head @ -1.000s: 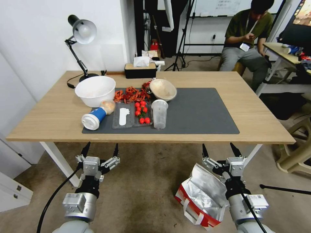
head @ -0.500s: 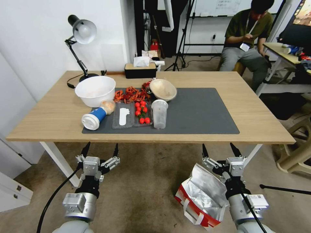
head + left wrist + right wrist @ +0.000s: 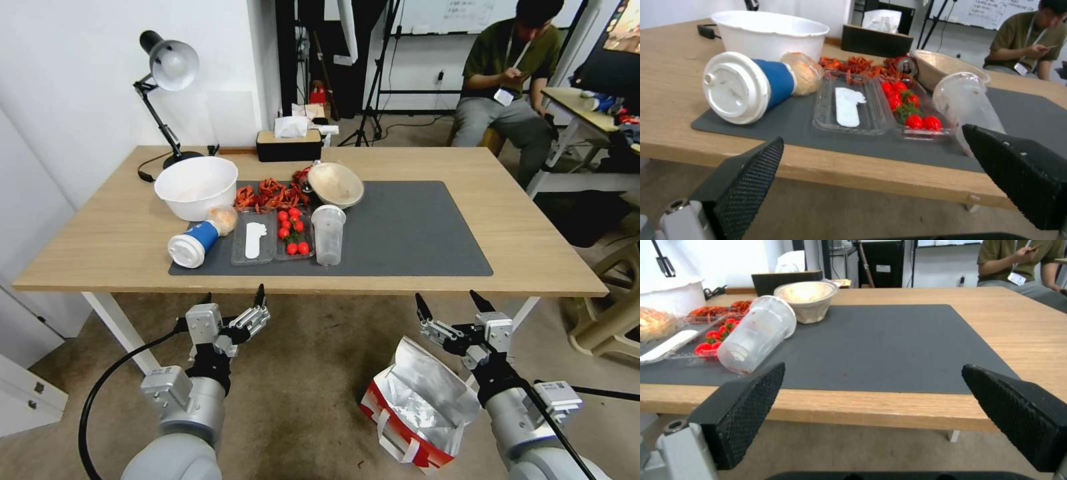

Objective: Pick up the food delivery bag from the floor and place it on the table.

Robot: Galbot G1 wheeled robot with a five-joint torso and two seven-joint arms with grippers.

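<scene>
Worn grey-brown floor (image 3: 307, 393) under the desk's near edge: the food delivery bag (image 3: 417, 407) sits there, unlifted.

Red-and-white with a crumpled foil mouth gaping upward, the bag stands just beside and below the right tool (image 3: 452, 308), whose fingers are spread apart and empty. It looks light, soft-walled and easily crushed, and the foil looks slick, so the white strap handles (image 3: 393, 445) at its low near side, or the folded rim, seem the best hold. Across from it, the left tool (image 3: 235, 297) hangs spread wide too, well apart from the bag. Ahead of both, the desk (image 3: 520, 233) carries a dark mat (image 3: 413, 233) with bare room on its right half, beyond 1 clear cup (image 3: 328, 235).
</scene>
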